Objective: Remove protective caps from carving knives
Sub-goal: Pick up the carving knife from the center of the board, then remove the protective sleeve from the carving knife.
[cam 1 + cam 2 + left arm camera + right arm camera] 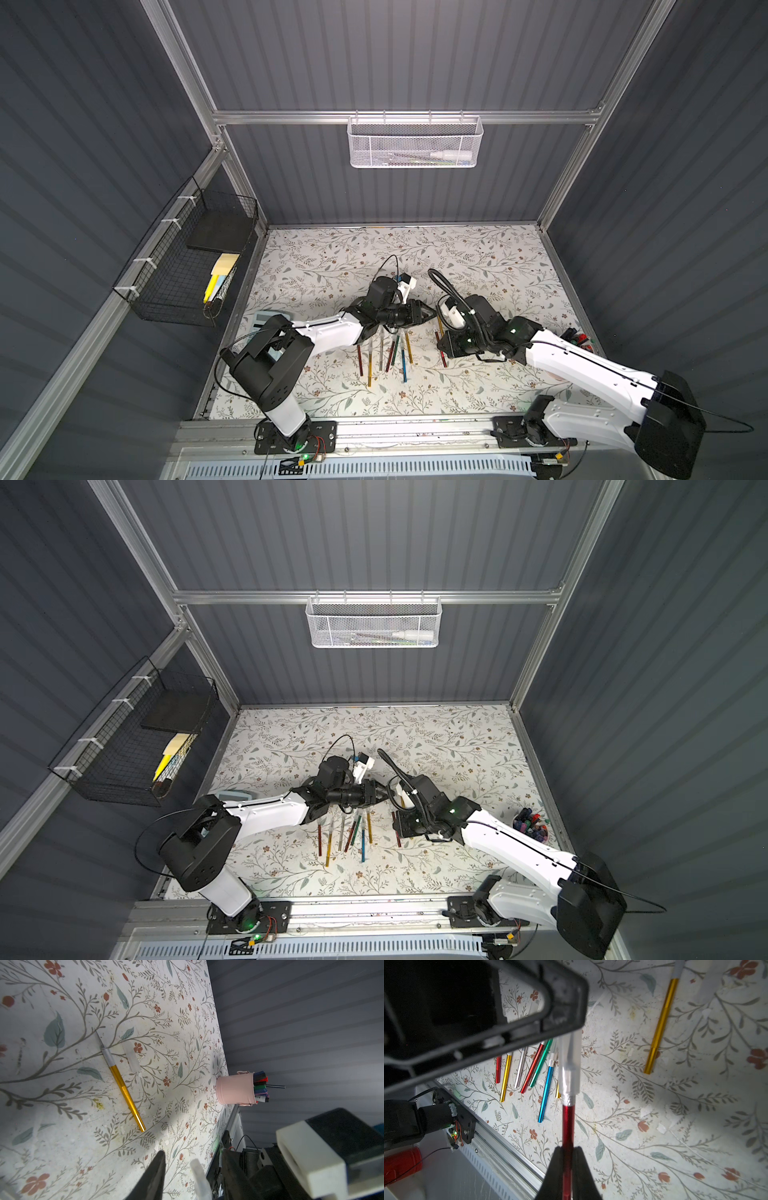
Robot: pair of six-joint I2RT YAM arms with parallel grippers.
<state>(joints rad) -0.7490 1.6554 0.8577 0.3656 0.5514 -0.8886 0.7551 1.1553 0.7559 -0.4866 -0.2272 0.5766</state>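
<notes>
Right wrist view shows the right gripper (568, 1150) with its jaws pressed onto the handle of a red carving knife (568, 1124), which reaches toward the left gripper (193, 1156) over the table (675, 1126). A clear protective cap (570, 1068) covers the blade end. The left jaws stand partly spread around that cap, with a gap on one side. A bare-bladed gold knife (126, 1088) lies beside a loose cap (132, 1057).
</notes>
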